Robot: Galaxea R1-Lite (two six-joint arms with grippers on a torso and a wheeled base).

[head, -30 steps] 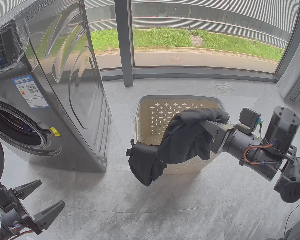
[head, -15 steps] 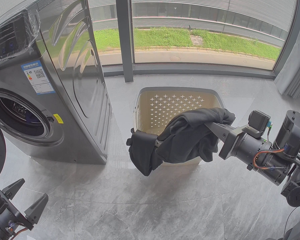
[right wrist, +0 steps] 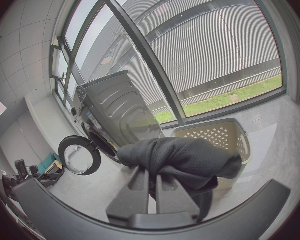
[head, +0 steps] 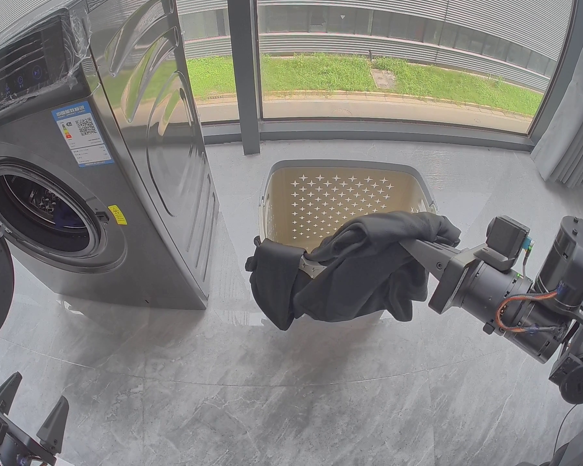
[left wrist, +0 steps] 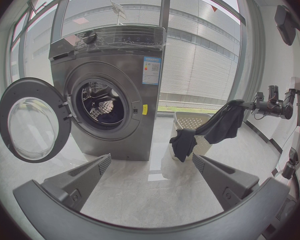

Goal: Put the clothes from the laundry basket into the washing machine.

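**Item 1. Dark garment** [head: 363,266]. Location: lifted above the laundry basket [head: 330,195]. The upper fold is held up, and the lower tail hangs over the basket's front-left rim and down its outer wall. It is not yet clear of the basket.

**Item 2. Right pincer** [head: 416,248]. State: pressed together, pinching the garment's top fold. Position: over the basket's right front corner.

**Item 3. Left pincer** [head: 35,393]. State: spread, holding nothing. Position: well above the floor, facing the washing machine [head: 142,163].

**Item 4. Washing machine.** The door [left wrist: 33,120] is swung wide and the drum opening [head: 42,211] is exposed. Dark cloth [left wrist: 103,115] already lies inside.

**Change over the last second.** The whole head view has shifted, so the camera has moved. More of the machine's front and drum now shows, and the basket sits farther up the picture. The right pincer has kept its grip, and the garment's tail has stayed draped on the rim. The left pincer has dropped toward the picture's lower edge.

**Assessment.** The carry to the drum appears to have begun. The tail must still be lifted free of the rim, or it may drag the basket.
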